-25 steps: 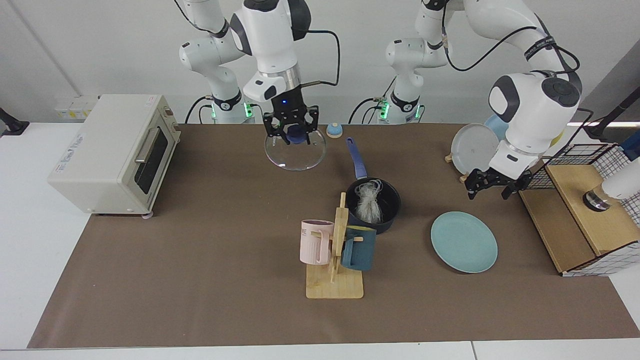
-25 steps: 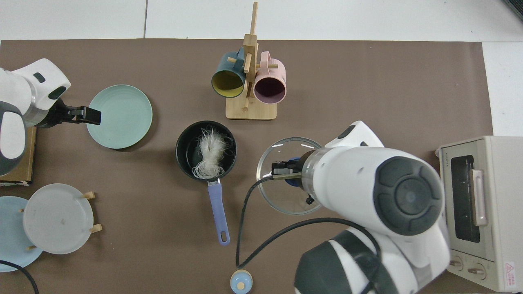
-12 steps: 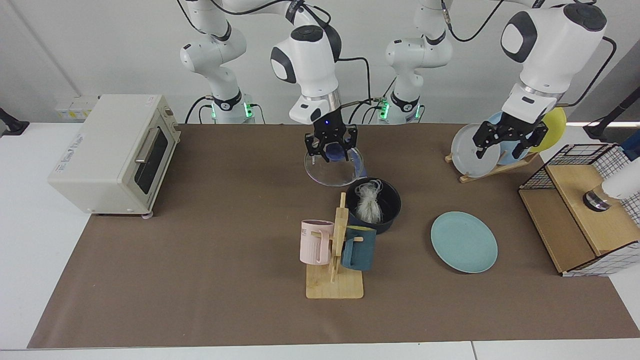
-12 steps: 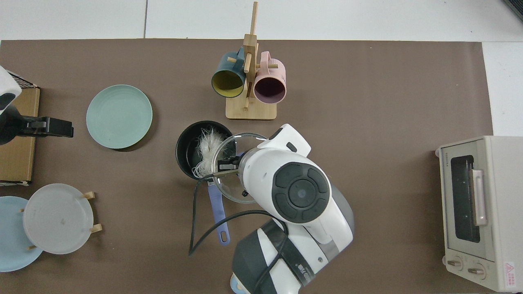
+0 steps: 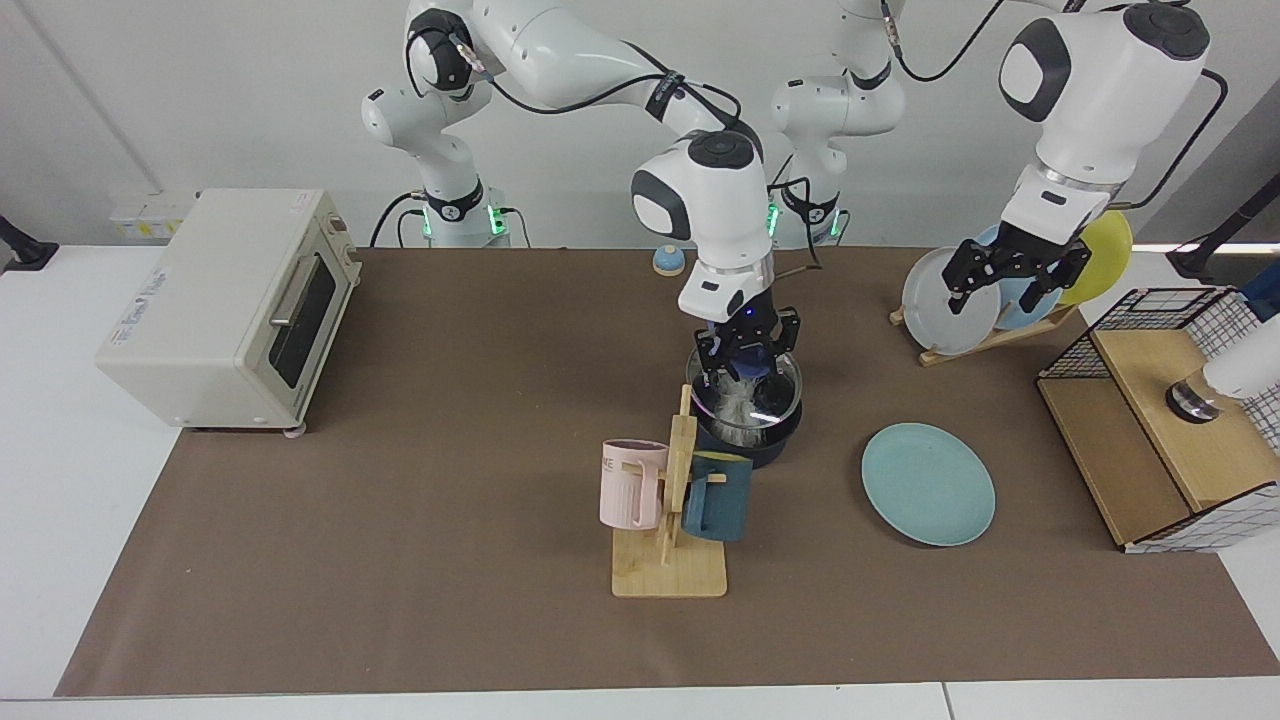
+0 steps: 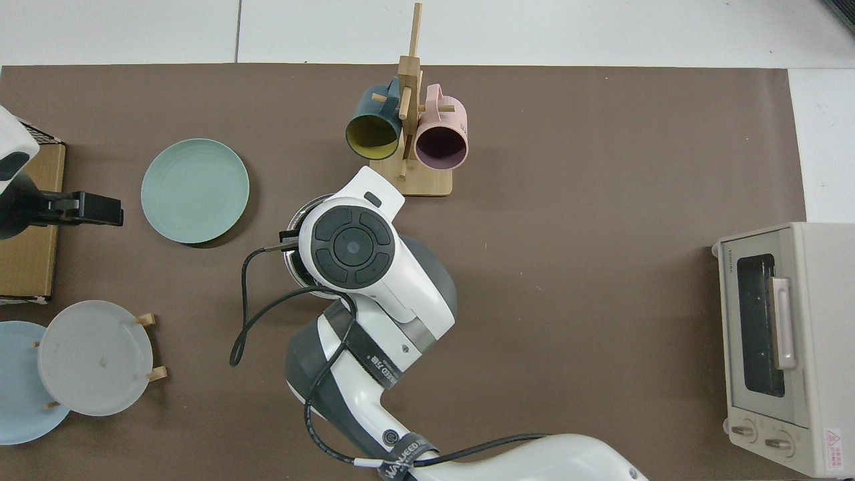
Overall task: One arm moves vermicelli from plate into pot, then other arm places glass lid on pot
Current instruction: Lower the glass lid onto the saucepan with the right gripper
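mug rack (image 5: 672, 500) stands just beside pot (image 5: 750, 440); plate (image 5: 928, 484) lies unobstructed.

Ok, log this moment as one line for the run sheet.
right claw: shut on glass lid, over pot | vermicelli: in pot | plate: bare | left claw: open, waiting

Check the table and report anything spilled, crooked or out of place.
Nothing stands out. The right gripper holds the glass lid by its knob over the pot, with the vermicelli inside and no strands on the plate. The left gripper waits by the plate rack.
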